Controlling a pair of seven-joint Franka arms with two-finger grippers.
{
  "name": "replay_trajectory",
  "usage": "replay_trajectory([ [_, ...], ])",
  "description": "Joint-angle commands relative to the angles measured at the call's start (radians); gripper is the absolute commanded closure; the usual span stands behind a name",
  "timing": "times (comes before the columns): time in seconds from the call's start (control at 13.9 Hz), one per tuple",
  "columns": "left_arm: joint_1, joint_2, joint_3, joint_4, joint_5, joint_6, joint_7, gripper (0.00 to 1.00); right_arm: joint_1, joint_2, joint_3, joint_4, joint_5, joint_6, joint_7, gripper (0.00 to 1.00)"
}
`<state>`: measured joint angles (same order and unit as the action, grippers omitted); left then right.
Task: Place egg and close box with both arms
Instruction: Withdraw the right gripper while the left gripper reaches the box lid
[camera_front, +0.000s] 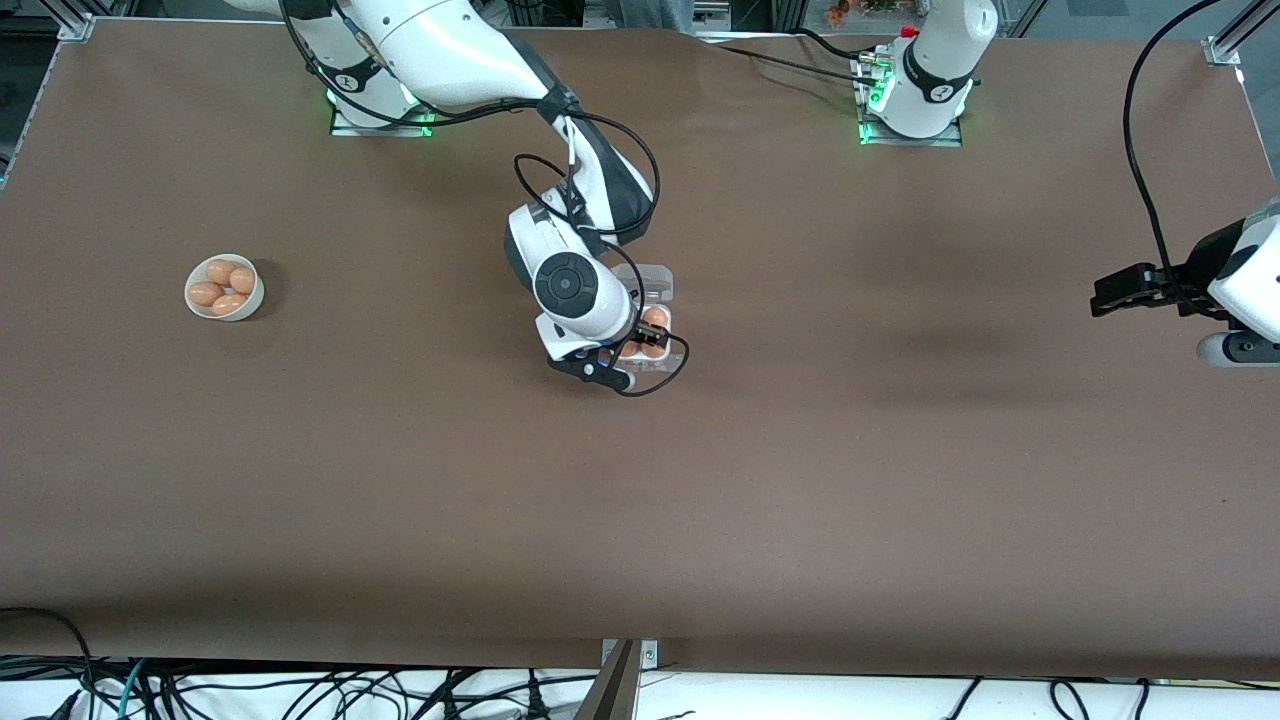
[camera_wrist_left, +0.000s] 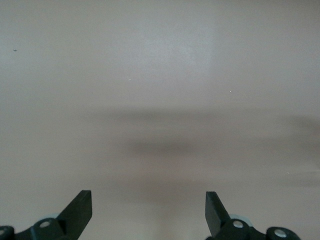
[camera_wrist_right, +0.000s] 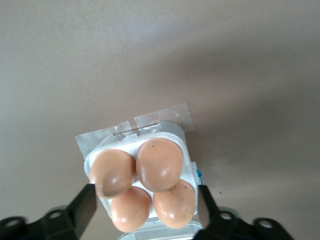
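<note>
The box (camera_front: 662, 296) lies mid-table with its clear lid (camera_front: 655, 279) swung open flat, on the side farther from the front camera. Its whitish tray (camera_wrist_right: 91, 161) holds several brown eggs (camera_wrist_right: 160, 162), one per cell. My right gripper (camera_front: 641, 340) hangs just over the tray, open. In the right wrist view its fingers (camera_wrist_right: 82, 207) stand on either side of the eggs and grip nothing. My left gripper (camera_front: 1112, 296) waits open and empty at the left arm's end of the table, over bare cloth (camera_wrist_left: 160, 100).
A round white bowl (camera_front: 251, 300) with several more brown eggs (camera_front: 222, 270) sits toward the right arm's end of the table. Strips of tape (camera_wrist_right: 165, 116) hold the box's edge to the brown table cover. A black cable (camera_front: 668, 378) loops beside the right gripper.
</note>
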<state>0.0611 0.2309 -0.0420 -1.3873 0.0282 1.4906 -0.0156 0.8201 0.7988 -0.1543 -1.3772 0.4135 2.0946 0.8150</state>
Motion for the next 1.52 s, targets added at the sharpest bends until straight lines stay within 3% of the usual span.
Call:
replay_trajectory([
  [0.0,0.005,0.005,-0.002,0.019,0.002,-0.015,0.017,0.0,-0.019,-0.009,0.001,0.023,0.004,-0.015,-0.008,0.0],
  [0.14,0.003,0.005,-0.004,0.022,0.001,-0.015,0.016,0.0,-0.039,-0.013,-0.01,0.023,-0.005,-0.008,-0.014,0.0],
  [0.43,-0.029,0.005,-0.006,0.02,-0.094,-0.015,-0.042,0.03,-0.039,-0.027,-0.118,0.02,-0.028,-0.016,-0.175,0.0],
  [0.72,-0.145,0.013,-0.006,0.01,-0.139,-0.033,-0.221,0.26,-0.03,-0.036,-0.232,-0.044,-0.082,-0.019,-0.278,0.0],
  [1.08,-0.308,0.074,-0.006,0.01,-0.217,-0.058,-0.409,0.55,-0.05,-0.056,-0.409,-0.107,-0.093,-0.105,-0.679,0.0],
  [1.44,-0.395,0.148,-0.006,0.017,-0.367,-0.075,-0.553,0.76,-0.312,-0.286,-0.337,-0.229,-0.119,-0.2,-0.813,0.0],
])
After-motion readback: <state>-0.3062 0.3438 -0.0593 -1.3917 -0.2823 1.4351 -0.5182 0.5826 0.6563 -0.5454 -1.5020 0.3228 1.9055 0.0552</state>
